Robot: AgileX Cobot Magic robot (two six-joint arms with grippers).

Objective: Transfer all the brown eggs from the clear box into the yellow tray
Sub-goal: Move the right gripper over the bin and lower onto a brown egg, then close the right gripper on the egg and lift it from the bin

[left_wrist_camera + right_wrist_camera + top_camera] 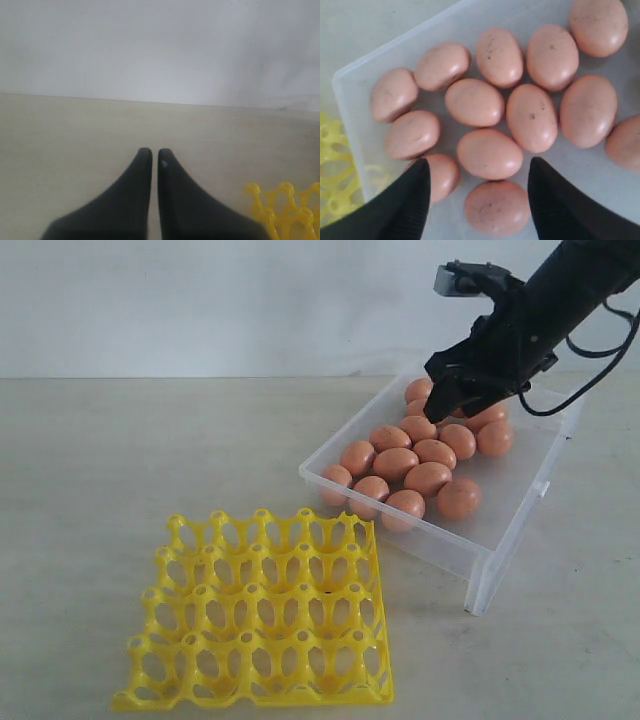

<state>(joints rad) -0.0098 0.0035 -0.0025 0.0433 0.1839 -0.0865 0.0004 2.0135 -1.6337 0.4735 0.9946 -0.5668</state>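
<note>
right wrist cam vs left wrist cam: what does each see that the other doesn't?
Right wrist only: the brown eggs clustered in the clear box, with the right gripper open over them. Left wrist only: the left gripper, shut and holding nothing, and a pale wall behind. Both: a corner of the yellow tray and some of the table.

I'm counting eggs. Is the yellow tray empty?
Empty. All cups of the yellow tray are bare; brown eggs sit in the clear box.
</note>
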